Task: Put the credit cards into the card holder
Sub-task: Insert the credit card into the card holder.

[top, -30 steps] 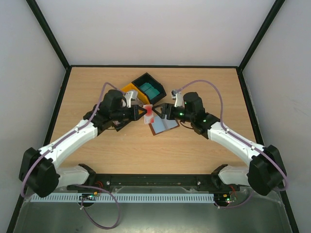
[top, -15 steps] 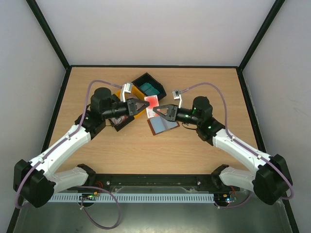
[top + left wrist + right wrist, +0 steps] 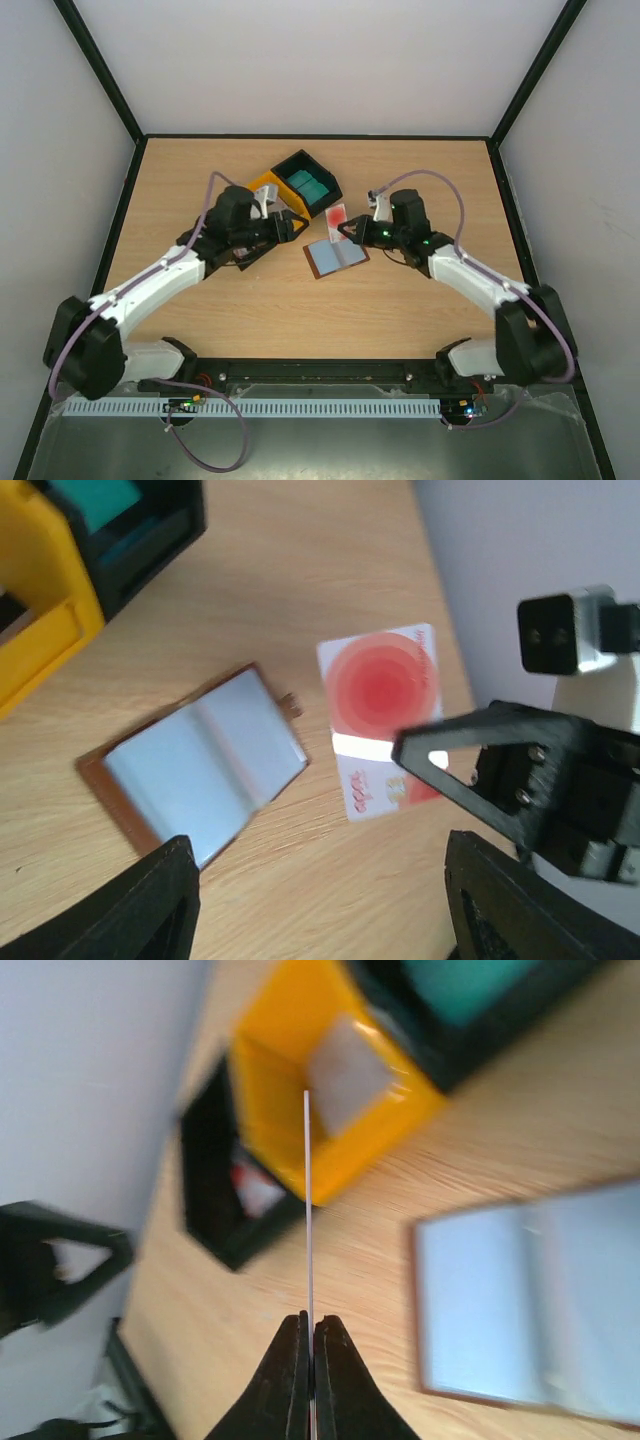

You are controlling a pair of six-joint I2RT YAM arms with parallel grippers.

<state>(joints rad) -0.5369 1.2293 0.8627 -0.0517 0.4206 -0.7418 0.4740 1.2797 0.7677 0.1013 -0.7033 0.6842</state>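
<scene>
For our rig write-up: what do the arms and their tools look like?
The left arm and right arm have white links, black joints and a looping mauve cable each. The left tool and right tool are black with triangular cut-out fingers.

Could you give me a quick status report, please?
Left tool open, empty. Right tool shut on red-and-white card. Card holder open on table, nothing blocking it.

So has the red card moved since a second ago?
Yes. The card has shifted right, from the left corner of the card holder to behind its middle.
</scene>
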